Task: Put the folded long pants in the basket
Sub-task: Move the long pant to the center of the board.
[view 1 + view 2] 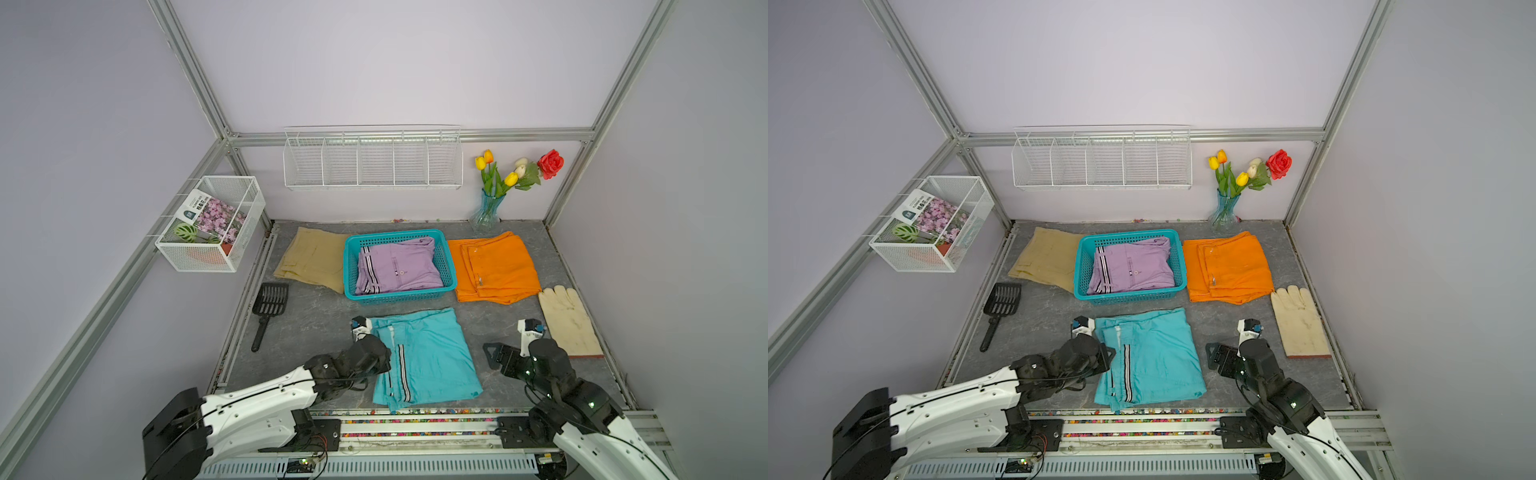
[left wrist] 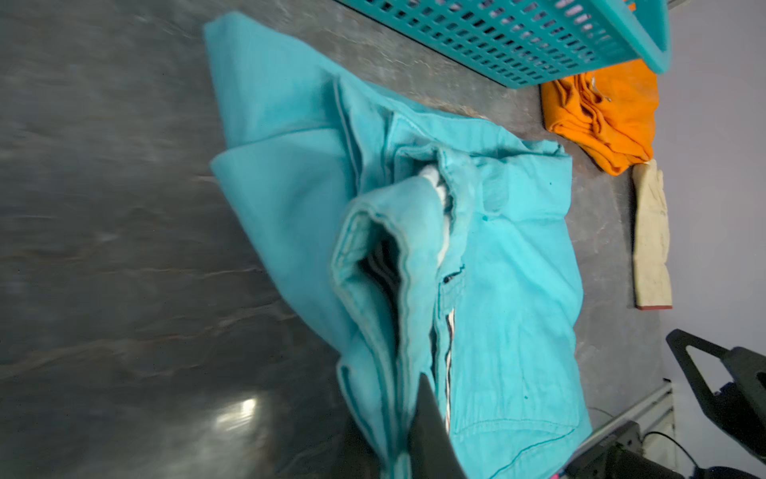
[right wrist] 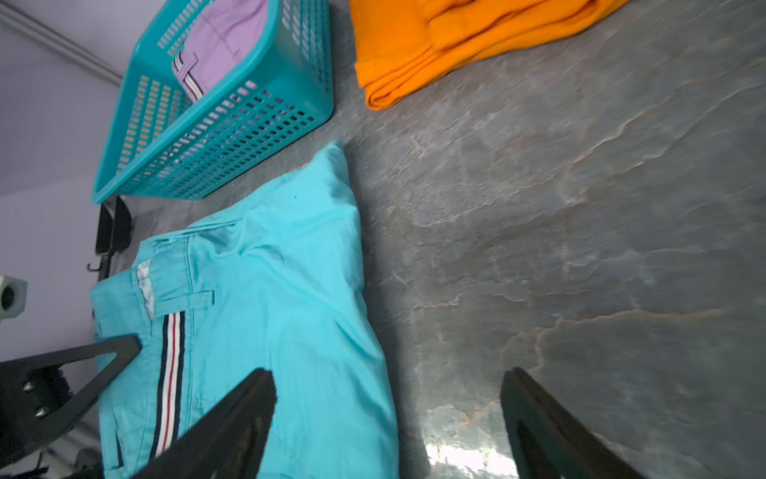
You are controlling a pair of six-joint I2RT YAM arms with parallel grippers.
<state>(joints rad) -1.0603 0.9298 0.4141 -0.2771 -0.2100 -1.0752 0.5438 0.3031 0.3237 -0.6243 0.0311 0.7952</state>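
In both top views, four folded pairs were out: lilac pants point(image 1: 399, 268) already in the one basket point(image 1: 350, 266), tan pants point(image 1: 311, 259) to its left, orange pants point(image 1: 494, 266) to its right, and turquoise pants point(image 1: 1154, 357) on the table point(image 1: 1237, 328), nearest the arms. Left wrist view: the left gripper point(image 2: 425, 400) was clamped on the bunched edge of the turquoise pants, cloth humped up in a fold! Right wrist view: the right gripper point(image 3: 385, 385) gaped wide, one finger over the turquoise pants, the other over bare table.
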